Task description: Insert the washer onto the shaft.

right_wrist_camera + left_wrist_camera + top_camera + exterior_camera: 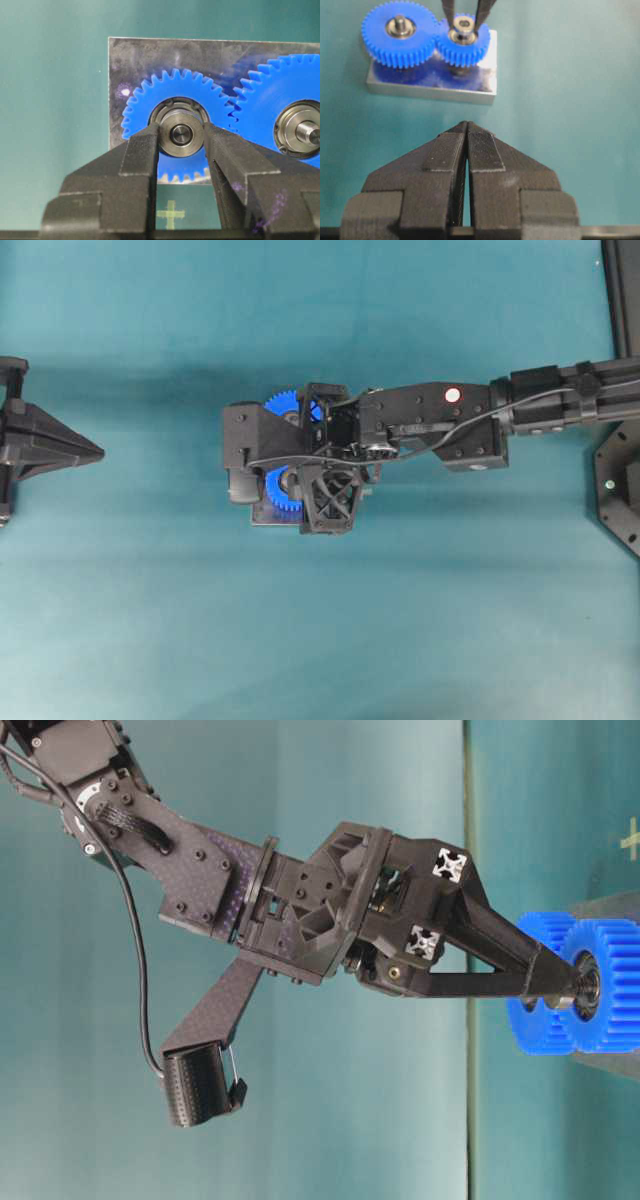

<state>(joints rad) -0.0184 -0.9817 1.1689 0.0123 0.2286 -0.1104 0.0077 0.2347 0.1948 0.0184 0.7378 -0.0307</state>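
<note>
Right gripper (pixel 181 145) pinches the silver washer (pixel 181 134) over the small blue gear's (pixel 142 107) shaft (pixel 181 134), at six o'clock of the big gear (pixel 272 100). Keep it flat, push straight down. Left gripper (pixel 466 150) rests closed.

A teal table (pixel 150 620) is seen, its surface plain and matte. One metal plate (pixel 150 55) is laid flat directly on it, near the middle of the overhead view, slightly toward 9 o'clock from centre. The plate is rectangular, with shiny, scuffed faces. In the right wrist view a pale cross mark (pixel 171 215) is printed on the table just off the plate's edge, at 6 o'clock from the plate. A soft shadow is cast on the table at 12 o'clock from the plate.
</note>
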